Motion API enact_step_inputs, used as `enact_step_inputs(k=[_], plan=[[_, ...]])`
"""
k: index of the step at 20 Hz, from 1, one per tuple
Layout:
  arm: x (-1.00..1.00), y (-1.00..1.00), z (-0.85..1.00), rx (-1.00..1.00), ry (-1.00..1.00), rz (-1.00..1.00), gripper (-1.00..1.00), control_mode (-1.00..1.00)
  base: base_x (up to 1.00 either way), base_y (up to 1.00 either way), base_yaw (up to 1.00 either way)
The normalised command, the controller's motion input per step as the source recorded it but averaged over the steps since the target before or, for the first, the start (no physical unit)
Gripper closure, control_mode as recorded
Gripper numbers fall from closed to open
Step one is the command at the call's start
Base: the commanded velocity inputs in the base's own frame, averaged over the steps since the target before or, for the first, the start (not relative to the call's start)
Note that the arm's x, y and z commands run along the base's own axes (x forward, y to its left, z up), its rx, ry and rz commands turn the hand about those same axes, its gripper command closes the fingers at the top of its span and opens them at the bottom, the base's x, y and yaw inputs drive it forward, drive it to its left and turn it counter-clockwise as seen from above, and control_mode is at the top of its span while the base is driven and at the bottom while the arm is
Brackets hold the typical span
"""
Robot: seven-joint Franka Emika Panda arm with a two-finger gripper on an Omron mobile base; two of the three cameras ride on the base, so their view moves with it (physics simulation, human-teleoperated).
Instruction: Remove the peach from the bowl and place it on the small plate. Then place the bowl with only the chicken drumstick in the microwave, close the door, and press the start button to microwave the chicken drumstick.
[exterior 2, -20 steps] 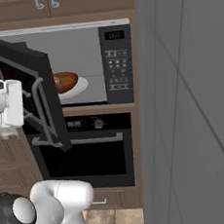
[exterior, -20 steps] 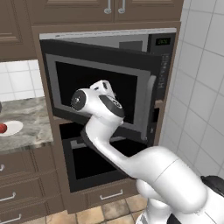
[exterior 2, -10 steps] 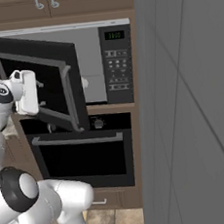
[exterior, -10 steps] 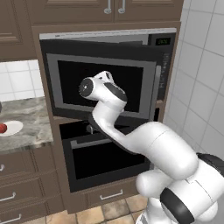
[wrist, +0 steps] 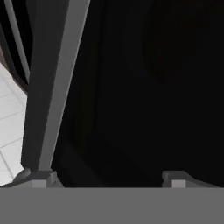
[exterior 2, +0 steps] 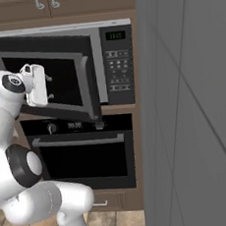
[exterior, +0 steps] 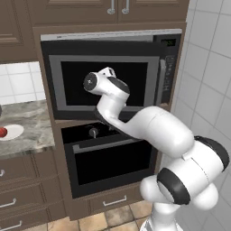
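The microwave's black, silver-framed door (exterior 2: 52,82), rigid and hinged, stands nearly closed against the built-in black microwave (exterior 2: 114,60); push its flat glossy window panel, jaws wide open and empty.

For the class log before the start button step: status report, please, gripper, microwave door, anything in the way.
Gripper open, empty, pressed up near the door. Door nearly shut, slightly ajar on microwave. Peach on small plate. No obstruction seen.

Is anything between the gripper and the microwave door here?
Nothing. In the hand view the open gripper faces the door directly, its dark window close ahead with no object in between.
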Motion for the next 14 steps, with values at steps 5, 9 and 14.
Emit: enact_step_inputs(k=[5,9,14], plan=[[0.41,-0.09,0.0,0.0,-0.01,0.02,-1.0,-1.0,0.0,0.0,0.0],[0.48,0.0,-0.07,0.0,0.0,0.04,-1.0,-1.0,0.0,0.0,0.0],[0.66,0.0,-0.29,0.0,0.0,0.1,-1.0,-1.0,0.0,0.0,0.0]])
